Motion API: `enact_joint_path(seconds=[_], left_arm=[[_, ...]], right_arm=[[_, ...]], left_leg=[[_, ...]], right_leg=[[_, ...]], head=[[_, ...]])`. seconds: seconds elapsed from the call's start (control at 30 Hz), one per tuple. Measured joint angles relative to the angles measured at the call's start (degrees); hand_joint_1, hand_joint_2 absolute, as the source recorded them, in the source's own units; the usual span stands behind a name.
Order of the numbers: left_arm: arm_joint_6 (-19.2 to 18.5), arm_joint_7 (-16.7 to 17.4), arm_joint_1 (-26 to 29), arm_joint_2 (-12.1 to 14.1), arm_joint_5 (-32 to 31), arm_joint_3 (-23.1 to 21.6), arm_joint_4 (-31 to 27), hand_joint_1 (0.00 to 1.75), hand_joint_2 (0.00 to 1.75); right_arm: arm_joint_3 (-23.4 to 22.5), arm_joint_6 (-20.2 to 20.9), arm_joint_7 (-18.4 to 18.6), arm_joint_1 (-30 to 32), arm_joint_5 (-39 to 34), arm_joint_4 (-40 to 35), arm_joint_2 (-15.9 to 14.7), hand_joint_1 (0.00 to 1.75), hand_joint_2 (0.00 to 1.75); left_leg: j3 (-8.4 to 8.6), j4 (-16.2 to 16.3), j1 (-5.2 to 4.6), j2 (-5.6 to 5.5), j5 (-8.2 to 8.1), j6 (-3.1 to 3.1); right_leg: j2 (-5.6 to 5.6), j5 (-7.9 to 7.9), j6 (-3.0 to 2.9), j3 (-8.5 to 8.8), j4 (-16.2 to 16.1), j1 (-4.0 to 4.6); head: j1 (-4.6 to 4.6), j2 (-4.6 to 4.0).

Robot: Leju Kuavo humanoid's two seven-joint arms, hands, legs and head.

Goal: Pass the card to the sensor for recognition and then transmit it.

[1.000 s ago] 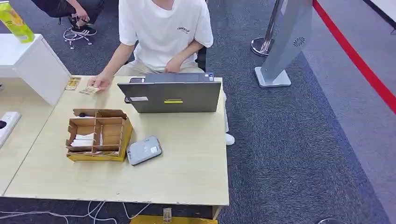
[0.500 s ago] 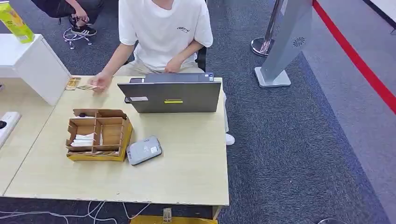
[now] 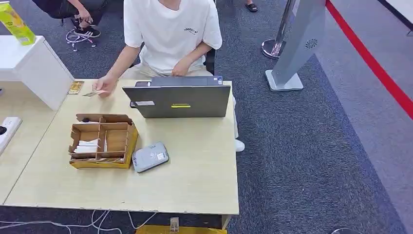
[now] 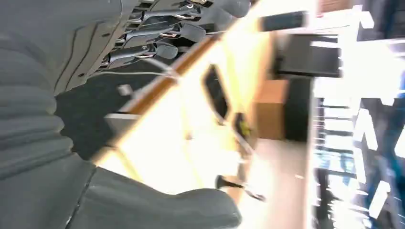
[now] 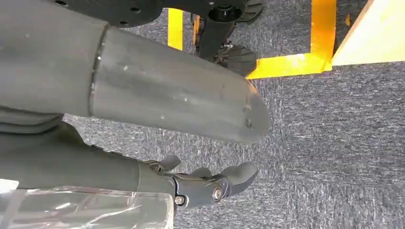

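Cardboard organizer [image 3: 102, 141] is sitting at about 9 o'clock on the tabletop [image 3: 195, 175] with white cards [image 3: 87, 146] waiting inside, grey sensor [image 3: 150, 157] just beside it, so I'd say nothing's even started yet. Wrist cams are showing what the head cam isn't: left robot hand [image 4: 143, 33] is hanging off the tabletop edge, fingers apart and carrying nothing, right robot hand [image 5: 210, 183] is dangling over carpet, loosely curled, nothing in it.
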Motion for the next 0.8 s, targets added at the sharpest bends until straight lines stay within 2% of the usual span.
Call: enact_joint_path(seconds=[0.27,0.37,0.6,0.8], left_arm=[[2.45,3.76,-5.44,2.34,-9.93,-5.85,-12.16,0.0,1.75],[2.66,5.9,-7.15,3.78,-14.93,-8.53,-14.94,0.0,1.75],[2.38,11.11,-9.96,7.21,-27.11,-15.56,-15.77,0.0,1.75],[2.58,15.8,-11.98,10.12,-36.72,-21.09,-14.2,0.0,1.75]], right_arm=[[-0.02,0.74,0.7,-0.71,1.81,0.17,0.17,0.0,0.0],[-0.02,0.96,0.87,-0.93,2.71,0.22,0.24,0.0,0.0],[-0.11,1.29,1.29,-1.4,3.63,0.24,0.39,0.0,0.0],[-0.81,1.77,1.49,-1.79,4.59,0.31,0.68,0.0,0.0]], left_leg=[[-0.01,0.0,0.04,0.06,0.05,-0.04],[0.0,0.0,0.04,0.08,0.06,-0.05],[0.0,0.0,0.05,0.13,0.12,-0.08],[-0.01,0.0,0.05,0.17,0.12,-0.08]], right_leg=[[0.05,0.05,-0.07,0.01,0.02,0.02],[0.07,0.07,-0.09,-0.01,0.03,0.02],[0.13,0.1,-0.11,-0.04,0.04,0.02],[0.19,0.11,-0.1,-0.07,0.05,0.02]], head=[[-0.06,0.0],[-0.09,0.0],[-0.07,0.0],[-0.07,0.0]])
